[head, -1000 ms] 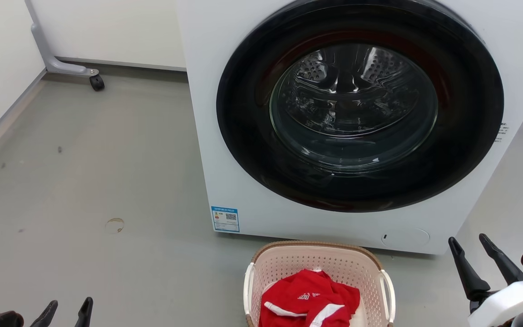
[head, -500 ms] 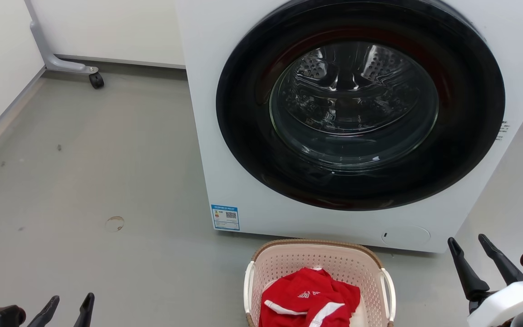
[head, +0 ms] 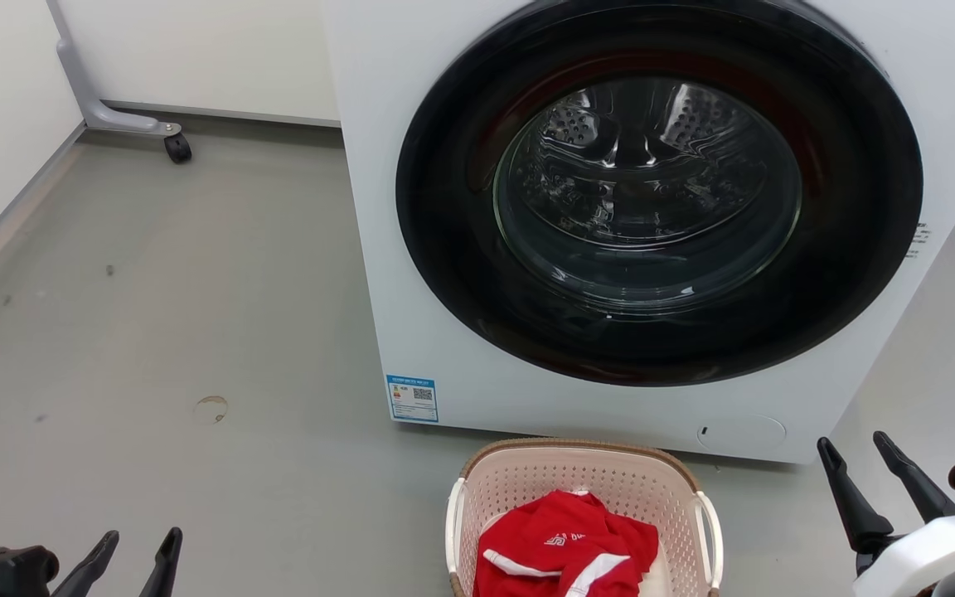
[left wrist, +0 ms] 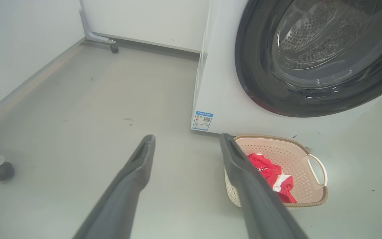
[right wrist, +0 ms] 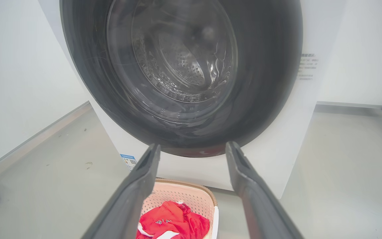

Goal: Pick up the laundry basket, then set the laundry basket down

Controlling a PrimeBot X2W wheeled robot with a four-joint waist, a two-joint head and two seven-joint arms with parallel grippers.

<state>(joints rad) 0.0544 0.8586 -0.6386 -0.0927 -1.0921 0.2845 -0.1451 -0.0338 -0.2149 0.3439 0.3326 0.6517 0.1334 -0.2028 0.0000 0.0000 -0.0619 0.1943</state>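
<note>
Head view has the pale pink-cream perforated plastic laundry basket point(head: 527, 485), brown woven-look rim, white loop handles point(head: 711, 535), on the smooth grey floor point(head: 196, 290) before the white washing machine point(head: 378, 207), red cloth point(head: 564, 543) inside. Left gripper point(head: 143, 541) and right gripper point(head: 852, 444) flank it, jaws apart, empty, not touching. I'd worry a slick thin handle slips off one hard finger, tipping the basket

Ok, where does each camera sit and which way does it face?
Head view: on the head, looking forward and down at the washing machine and laundry basket; left gripper and right gripper at the bottom corners.
Left wrist view: left of the basket, facing it past its own fingers.
Right wrist view: right of the basket, facing the machine between its own fingers.
All share basket and machine.
</note>
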